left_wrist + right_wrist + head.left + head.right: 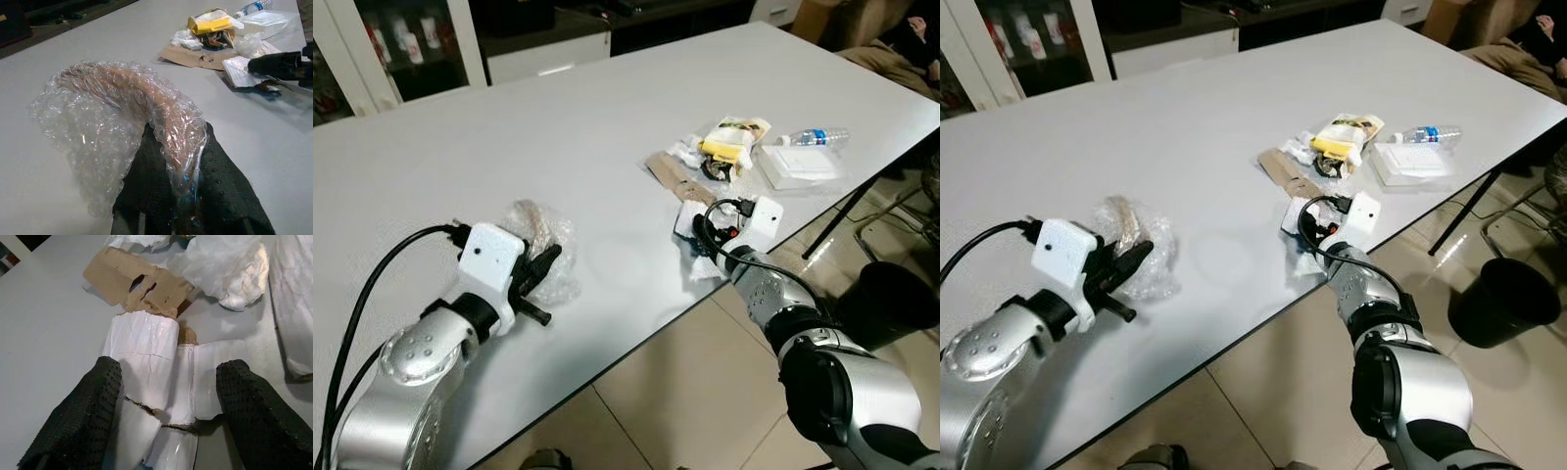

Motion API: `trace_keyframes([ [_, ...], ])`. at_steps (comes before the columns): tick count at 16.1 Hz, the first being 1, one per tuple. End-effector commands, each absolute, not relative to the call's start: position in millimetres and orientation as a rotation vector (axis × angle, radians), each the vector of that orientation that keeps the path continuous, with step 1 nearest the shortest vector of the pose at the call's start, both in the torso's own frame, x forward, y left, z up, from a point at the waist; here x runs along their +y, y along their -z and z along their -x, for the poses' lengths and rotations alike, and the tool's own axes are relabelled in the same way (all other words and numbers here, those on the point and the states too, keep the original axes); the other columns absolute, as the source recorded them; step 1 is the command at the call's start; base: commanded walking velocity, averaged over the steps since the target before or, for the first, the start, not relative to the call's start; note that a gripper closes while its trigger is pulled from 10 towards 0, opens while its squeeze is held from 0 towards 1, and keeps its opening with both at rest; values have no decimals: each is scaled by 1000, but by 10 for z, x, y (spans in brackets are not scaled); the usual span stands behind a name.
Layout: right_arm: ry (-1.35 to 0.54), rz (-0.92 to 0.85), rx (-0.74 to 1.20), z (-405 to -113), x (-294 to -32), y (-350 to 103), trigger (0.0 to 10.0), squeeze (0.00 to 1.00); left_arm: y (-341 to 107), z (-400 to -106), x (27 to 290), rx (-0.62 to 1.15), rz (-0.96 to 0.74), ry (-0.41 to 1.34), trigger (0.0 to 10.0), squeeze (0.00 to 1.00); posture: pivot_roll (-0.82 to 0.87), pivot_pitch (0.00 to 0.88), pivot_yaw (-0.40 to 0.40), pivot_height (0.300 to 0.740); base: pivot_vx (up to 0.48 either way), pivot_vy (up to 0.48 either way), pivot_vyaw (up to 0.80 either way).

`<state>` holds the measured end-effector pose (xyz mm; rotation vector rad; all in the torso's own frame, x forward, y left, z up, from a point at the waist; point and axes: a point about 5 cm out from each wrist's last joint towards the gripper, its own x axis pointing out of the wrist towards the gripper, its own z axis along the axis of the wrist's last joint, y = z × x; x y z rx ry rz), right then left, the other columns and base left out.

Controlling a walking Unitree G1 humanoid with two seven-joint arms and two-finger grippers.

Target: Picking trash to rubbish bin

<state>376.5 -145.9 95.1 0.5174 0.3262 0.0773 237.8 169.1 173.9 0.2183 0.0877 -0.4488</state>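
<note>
Keeping the left gripper (540,279) pinched tight on the bubble wrap (122,122) at the table's (607,117) near left, and lowering the right gripper (168,396), fingers spread wide, squarely astride the white wrapper (146,362) before closing, near the right edge.

On the surface (607,117) I see the bubble wrap (543,245) at the left, pinched in the left claw (540,274). To the right, near the surface's edge, torn paper (156,377) lies between the spread fingers of the right claw (166,401). Behind it lies a cardboard piece (675,176), then a packet (732,137). Right of the packet sit a flat bag (798,164) and a bottle (815,137). A bin (891,299) stands on the floor (685,392), right of the surface.
</note>
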Motion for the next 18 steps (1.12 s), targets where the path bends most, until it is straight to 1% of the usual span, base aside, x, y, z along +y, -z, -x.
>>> trace_keyframes([
  [1,-83,-533,304,-3802,-1457,-1018,10000,0,-1771,-2345,1688,82,-226,455,10000,0,102,111,-83,740,0,0,0],
  [3,-92,-566,290,-3807,-1453,-1034,10000,0,-1789,-2338,1706,78,-234,447,10000,0,121,117,-89,740,0,0,0],
  [4,-100,-582,284,-3814,-1437,-1048,4706,0,-1811,-2343,1726,73,-242,435,10000,0,124,122,-90,740,0,0,0],
  [5,-103,-601,276,-3821,-1423,-1063,863,0,-1827,-2347,1745,68,-245,421,10000,0,125,122,-92,740,0,0,0],
  [6,-113,-608,270,-3828,-1402,-1079,0,0,-1837,-2352,1758,63,-242,410,10000,0,125,122,-92,740,0,0,0],
  [9,-141,-601,270,-3830,-1357,-1087,0,0,-1840,-2355,1756,61,-252,408,10000,0,130,115,-94,740,0,0,0],
  [18,-157,-583,275,-3821,-1390,-1074,0,0,-1840,-2388,1781,63,-257,400,10000,0,126,105,-90,740,0,0,0],
])
